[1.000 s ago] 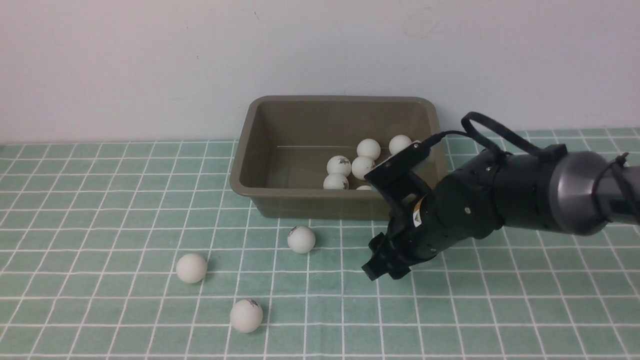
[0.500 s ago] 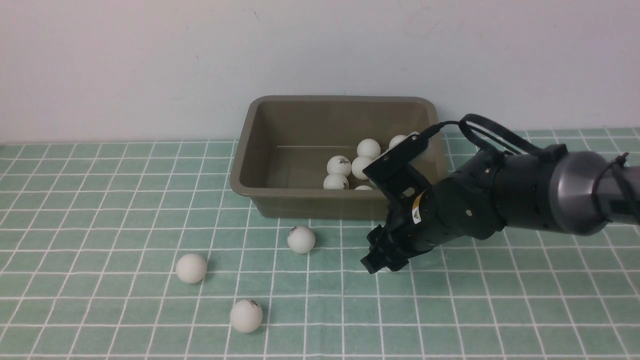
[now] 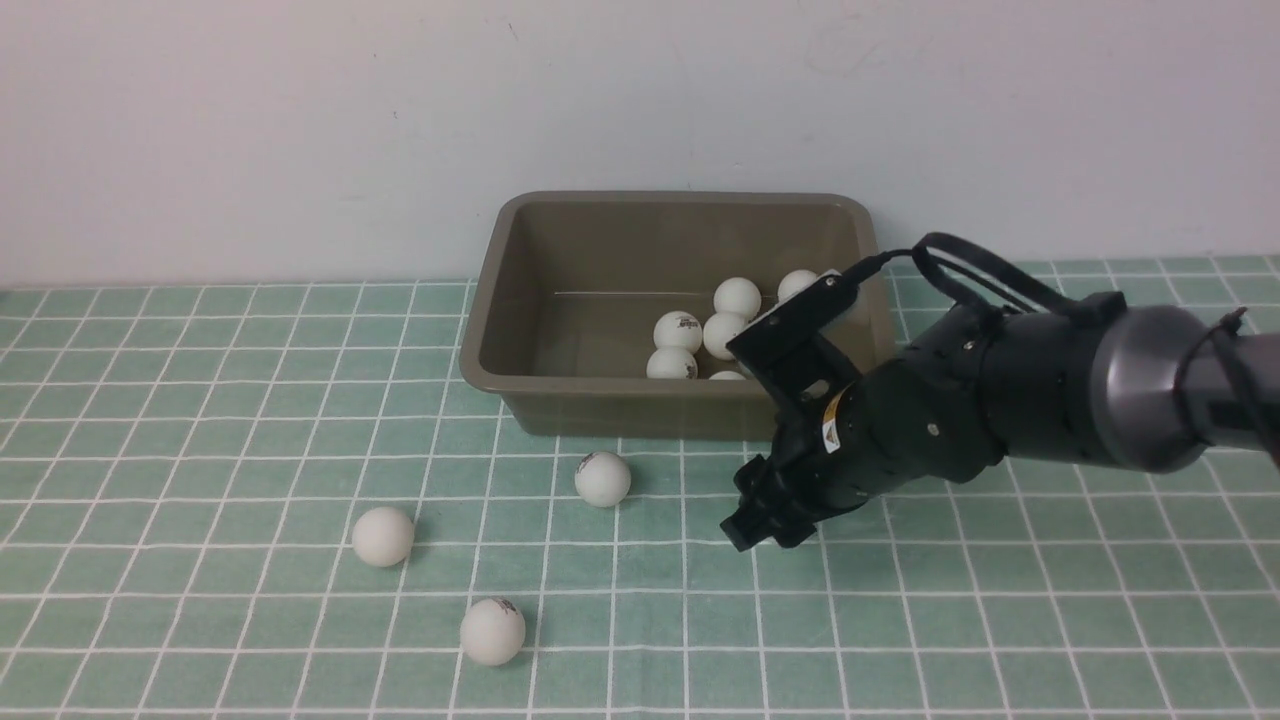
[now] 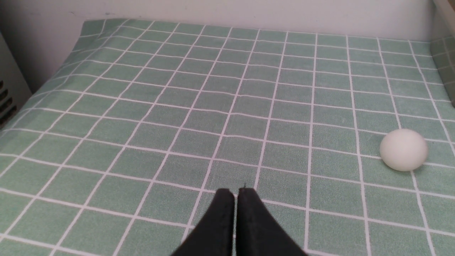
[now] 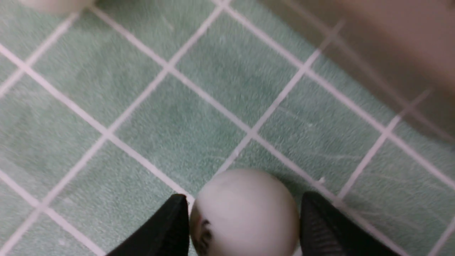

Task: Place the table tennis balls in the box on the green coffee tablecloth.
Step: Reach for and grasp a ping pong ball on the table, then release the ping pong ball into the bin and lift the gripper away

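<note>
Teal-green cloth (image 3: 200,400), ruled by thin white lines into small squares, covers the table beneath me. My right gripper (image 5: 244,199) hangs low over it, jaws spread wide around one white table tennis ball (image 5: 245,217). Both black pads sit against the ball's sides, and a small dark print shows on the ball next to one pad. Just beyond this gripper, farther from me, stands the olive-brown box (image 3: 510,385). A cluster of white balls (image 3: 738,297) lies in the end of it nearest the gripper. Three loose balls rest on the cloth to the left of this gripper: the closest (image 3: 603,478) just in front of the box, another (image 3: 383,536) farther left, and the third (image 3: 492,631) nearer to me. My left gripper (image 4: 236,193) is pinched fully together over bare cloth, with nothing between its tips. One plain ball (image 4: 403,149) lies off to its side, apart from it.
</note>
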